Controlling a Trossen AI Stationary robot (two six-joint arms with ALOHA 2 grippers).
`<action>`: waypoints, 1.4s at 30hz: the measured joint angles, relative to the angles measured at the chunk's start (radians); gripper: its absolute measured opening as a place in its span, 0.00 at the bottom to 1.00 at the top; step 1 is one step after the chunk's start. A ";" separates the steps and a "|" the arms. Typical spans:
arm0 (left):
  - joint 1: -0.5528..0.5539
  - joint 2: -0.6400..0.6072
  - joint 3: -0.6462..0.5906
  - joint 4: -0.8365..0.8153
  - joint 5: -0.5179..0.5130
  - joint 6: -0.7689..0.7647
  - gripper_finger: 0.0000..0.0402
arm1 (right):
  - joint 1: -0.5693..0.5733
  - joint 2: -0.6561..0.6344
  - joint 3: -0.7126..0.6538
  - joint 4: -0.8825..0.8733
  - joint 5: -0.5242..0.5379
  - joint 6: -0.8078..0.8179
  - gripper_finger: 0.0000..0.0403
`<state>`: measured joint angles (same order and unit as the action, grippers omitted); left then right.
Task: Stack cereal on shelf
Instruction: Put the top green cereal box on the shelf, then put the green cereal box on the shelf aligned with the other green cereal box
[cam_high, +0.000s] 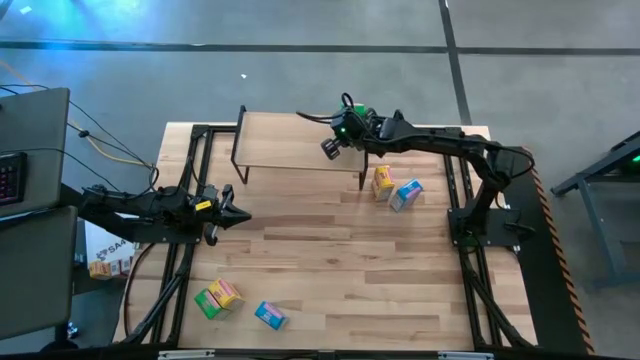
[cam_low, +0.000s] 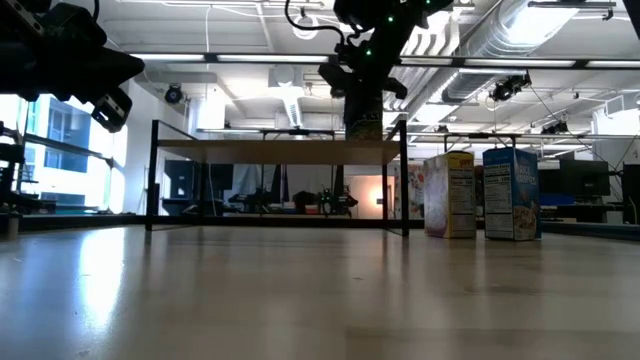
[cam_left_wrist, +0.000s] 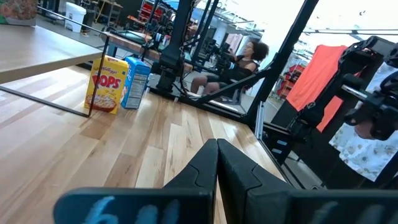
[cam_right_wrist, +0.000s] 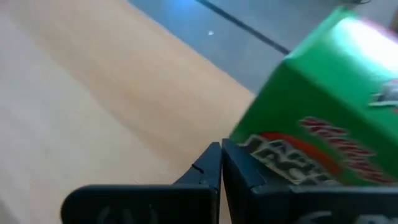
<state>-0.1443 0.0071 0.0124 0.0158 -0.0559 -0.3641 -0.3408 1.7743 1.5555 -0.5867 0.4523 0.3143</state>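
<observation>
Right gripper (cam_high: 352, 128): I see it over the shelf's (cam_high: 290, 140) right end, fingers pressed together on nothing; the green cereal box (cam_right_wrist: 329, 118) stands on the shelf top just beside the fingertips.

Left gripper (cam_high: 236, 213): parked at the table's left edge, about 9 o'clock in the high view, fingers closed and empty.

Next boxes: the yellow Pops box (cam_high: 382, 181) and the blue box (cam_high: 406, 195) stand upright, touching, on the table at about 5 o'clock from my right gripper.

Far boxes: a green-and-yellow pair (cam_high: 217, 298) and another blue box (cam_high: 270, 315) lie at about 6 o'clock from the left gripper.

Nearer arm: I judge the right arm closer to the Pops pair.
</observation>
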 joint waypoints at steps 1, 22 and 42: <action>0.000 0.000 0.000 0.000 0.000 0.000 0.00 | 0.001 -0.004 0.000 -0.004 -0.030 0.001 0.00; 0.000 0.000 0.000 0.000 0.000 0.000 0.00 | 0.169 -0.415 -0.193 -0.377 -0.334 0.098 0.20; 0.000 0.000 0.000 0.000 0.000 0.000 0.00 | 0.444 -0.927 -0.962 0.708 -0.261 0.415 0.49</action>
<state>-0.1441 0.0071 0.0124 0.0158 -0.0563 -0.3641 0.1033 0.8474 0.5937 0.1215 0.1909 0.7295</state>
